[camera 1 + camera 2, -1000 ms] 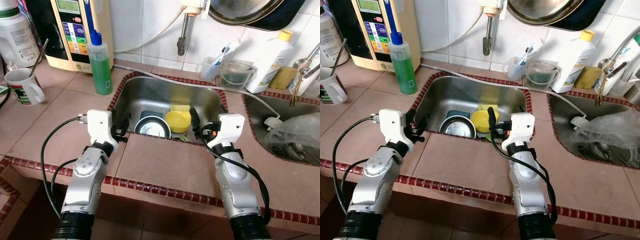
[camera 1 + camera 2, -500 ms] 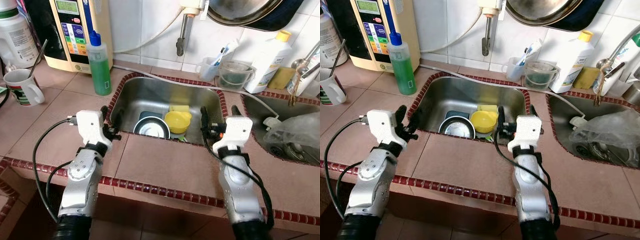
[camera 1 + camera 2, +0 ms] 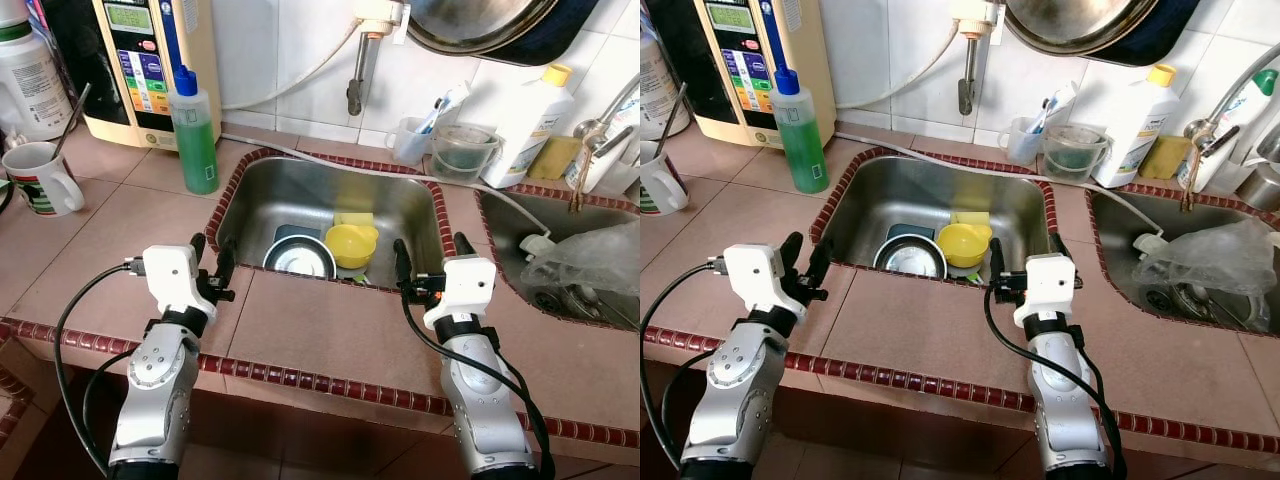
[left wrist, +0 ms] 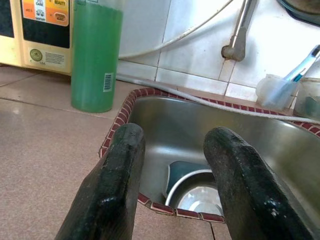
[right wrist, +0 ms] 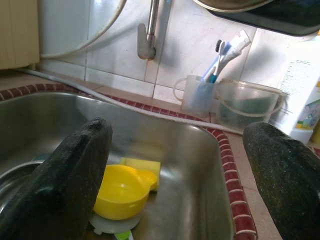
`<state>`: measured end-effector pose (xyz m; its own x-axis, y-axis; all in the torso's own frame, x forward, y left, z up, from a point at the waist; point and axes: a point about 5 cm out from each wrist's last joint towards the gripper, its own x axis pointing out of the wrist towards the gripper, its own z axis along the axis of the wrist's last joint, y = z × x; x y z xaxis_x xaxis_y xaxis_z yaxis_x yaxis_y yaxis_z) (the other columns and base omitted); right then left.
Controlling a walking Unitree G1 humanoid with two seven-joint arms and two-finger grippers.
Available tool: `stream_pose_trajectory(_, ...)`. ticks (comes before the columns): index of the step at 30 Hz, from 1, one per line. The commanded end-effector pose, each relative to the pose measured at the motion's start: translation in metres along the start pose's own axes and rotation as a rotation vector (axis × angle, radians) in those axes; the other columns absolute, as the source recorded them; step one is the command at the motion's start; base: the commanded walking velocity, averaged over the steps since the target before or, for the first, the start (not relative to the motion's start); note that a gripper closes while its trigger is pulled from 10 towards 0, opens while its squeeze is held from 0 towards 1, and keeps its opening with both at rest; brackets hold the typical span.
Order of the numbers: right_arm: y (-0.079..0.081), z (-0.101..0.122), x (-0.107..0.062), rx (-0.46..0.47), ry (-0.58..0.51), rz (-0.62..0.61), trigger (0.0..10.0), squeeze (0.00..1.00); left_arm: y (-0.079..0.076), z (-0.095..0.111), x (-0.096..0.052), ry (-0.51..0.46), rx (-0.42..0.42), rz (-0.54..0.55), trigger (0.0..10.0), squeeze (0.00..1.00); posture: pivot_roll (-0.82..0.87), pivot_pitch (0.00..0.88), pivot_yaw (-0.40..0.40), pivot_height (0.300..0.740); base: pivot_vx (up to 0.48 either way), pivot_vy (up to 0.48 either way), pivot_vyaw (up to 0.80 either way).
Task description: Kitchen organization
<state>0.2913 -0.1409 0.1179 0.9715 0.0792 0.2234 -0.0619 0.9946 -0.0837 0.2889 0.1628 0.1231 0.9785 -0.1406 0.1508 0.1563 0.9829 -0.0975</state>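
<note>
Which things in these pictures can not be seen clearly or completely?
- Dark dish, left eye view: mostly covered by the steel bowl.
- Right sink contents: hidden under a plastic bag.
- Appliance button labels: too small to read.
- Hanging pan: cut off by the top edge.

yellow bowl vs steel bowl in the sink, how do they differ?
Colour and material: the yellow bowl looks like opaque plastic; the steel bowl is shiny metal.
Size: the yellow bowl looks smaller, the steel bowl wider.
Shape: the yellow bowl has a small lip at its rim; the steel bowl's rim is plain and round.
Position: the steel bowl lies to the robot's left of the yellow bowl.
Shared: both sit open side up in the sink, touching or nearly so.
</note>
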Motion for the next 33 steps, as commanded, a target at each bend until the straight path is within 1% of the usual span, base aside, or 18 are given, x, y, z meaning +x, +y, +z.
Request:
stream_pose_trajectory(1,-0.003,0.003,0.002,-0.011,-0.003,0.003,10.0,0.0,-0.005,0.002,0.001,-0.001,0.015,-0.034,10.0,0.0,0.06,0.0,-0.076,0.74,0.0,0.0,0.0)
stream_pose_trajectory(3,-0.007,0.003,0.003,-0.02,0.0,0.002,10.0,0.0,-0.007,0.0,0.0,0.015,0.047,-0.047,10.0,0.0,0.06,0.0,-0.076,0.74,0.0,0.0,0.0)
stream_pose_trajectory(6,-0.015,0.002,0.002,-0.038,0.009,-0.004,10.0,0.0,-0.008,0.001,-0.001,0.017,0.055,-0.052,10.0,0.0,0.06,0.0,-0.079,0.74,0.0,0.0,0.0)
stream_pose_trajectory(9,-0.017,0.001,0.001,-0.04,0.015,-0.005,10.0,0.0,-0.008,0.0,-0.001,0.02,0.057,-0.054,10.0,0.0,0.06,0.0,-0.081,0.74,0.0,0.0,0.0)
stream_pose_trajectory(21,-0.017,0.004,0.002,-0.022,0.004,0.005,10.0,0.0,-0.009,0.009,0.002,-0.003,0.073,-0.071,10.0,0.0,0.07,0.0,-0.082,0.74,0.0,0.0,0.0)
stream_pose_trajectory(33,-0.014,0.002,0.002,-0.014,0.014,0.014,10.0,0.0,-0.008,0.009,0.001,0.006,0.082,-0.071,10.0,0.0,0.08,0.0,-0.085,0.74,0.0,0.0,0.0)
